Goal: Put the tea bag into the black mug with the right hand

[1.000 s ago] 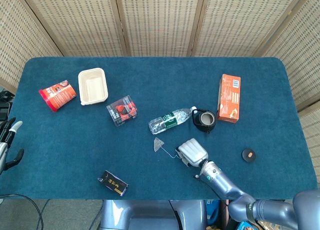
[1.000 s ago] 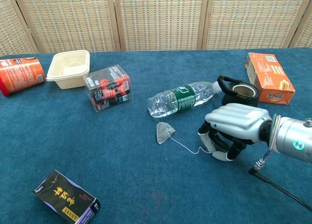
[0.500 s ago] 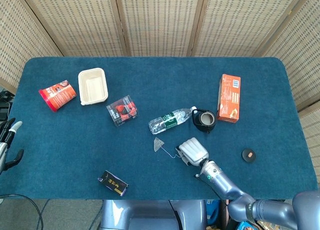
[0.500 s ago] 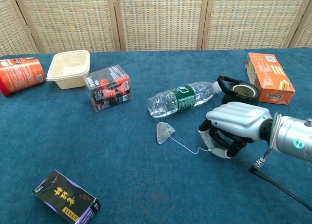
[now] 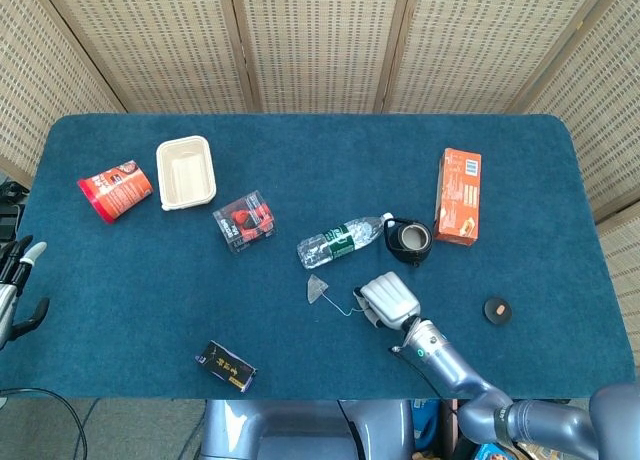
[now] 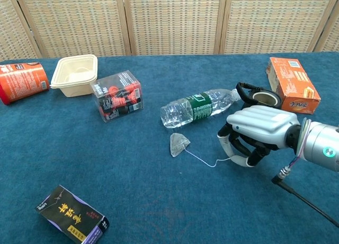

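A blue cloth covers the table (image 5: 300, 360), and woven screens (image 5: 310, 40) stand behind it. The tea bag (image 6: 178, 144) lies flat near the bottle (image 6: 196, 108), its string running to the right hand (image 6: 257, 133), whose curled fingers (image 6: 239, 160) pinch the string's end. The mug (image 6: 262, 99) stands just behind this hand; the left hand (image 5: 15, 285) is at the table's edge with fingers apart.

Yellow characters mark the black packet (image 6: 71, 216); nothing is legible.

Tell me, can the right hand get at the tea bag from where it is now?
Probably yes. The right hand sits at the end of the string, and the tea bag lies on open cloth to its left, with only the plastic bottle nearby, behind it and not in the path.
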Action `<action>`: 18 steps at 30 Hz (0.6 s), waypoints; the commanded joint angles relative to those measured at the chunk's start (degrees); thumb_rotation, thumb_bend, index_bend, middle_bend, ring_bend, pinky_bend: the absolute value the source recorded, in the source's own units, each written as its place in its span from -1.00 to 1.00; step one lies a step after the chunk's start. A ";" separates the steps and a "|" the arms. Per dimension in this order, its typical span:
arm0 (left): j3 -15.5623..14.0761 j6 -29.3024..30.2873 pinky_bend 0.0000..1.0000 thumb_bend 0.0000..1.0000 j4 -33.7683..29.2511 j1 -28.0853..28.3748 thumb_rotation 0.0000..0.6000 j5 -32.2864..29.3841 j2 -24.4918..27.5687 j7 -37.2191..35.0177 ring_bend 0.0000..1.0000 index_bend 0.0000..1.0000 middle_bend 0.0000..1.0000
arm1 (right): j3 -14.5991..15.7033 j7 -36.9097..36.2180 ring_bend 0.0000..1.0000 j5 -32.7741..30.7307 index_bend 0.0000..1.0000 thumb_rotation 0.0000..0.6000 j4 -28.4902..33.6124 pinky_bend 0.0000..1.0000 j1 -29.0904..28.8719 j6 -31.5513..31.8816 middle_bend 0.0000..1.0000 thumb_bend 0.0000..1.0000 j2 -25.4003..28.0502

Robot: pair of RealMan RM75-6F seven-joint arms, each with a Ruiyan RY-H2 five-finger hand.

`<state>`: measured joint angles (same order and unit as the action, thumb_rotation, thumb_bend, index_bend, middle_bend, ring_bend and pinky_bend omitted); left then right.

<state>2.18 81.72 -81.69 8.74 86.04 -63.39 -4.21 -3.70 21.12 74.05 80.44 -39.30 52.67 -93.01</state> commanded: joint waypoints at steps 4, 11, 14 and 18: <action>0.02 0.05 -1.00 -0.12 -0.25 0.07 1.00 0.16 0.06 0.17 -1.00 -1.00 -1.00 | -0.62 -0.51 0.60 1.09 0.21 1.00 2.26 0.96 0.64 2.27 0.61 0.43 1.54; 0.03 0.19 -1.00 -0.12 -0.80 0.19 1.00 0.45 0.20 0.60 -1.00 -1.00 -1.00 | -1.85 -1.30 0.60 2.17 0.21 1.00 5.87 0.96 1.17 4.70 0.61 0.44 4.58; 0.01 0.27 -1.00 -0.12 -1.23 0.35 1.00 0.83 0.31 0.93 -1.00 -1.00 -1.00 | -3.37 -1.65 0.60 2.30 0.22 1.00 8.44 0.96 1.27 6.07 0.61 0.44 7.39; 0.02 0.25 -1.00 -0.12 -1.68 0.50 1.00 1.04 0.42 1.24 -1.00 -1.00 -1.00 | -4.55 -1.41 0.60 1.74 0.22 1.00 11.15 0.96 1.21 6.42 0.61 0.44 10.26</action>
<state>2.20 81.96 -83.36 9.23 87.06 -62.98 -2.98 -7.54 19.68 76.04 90.48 -38.11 58.75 -83.88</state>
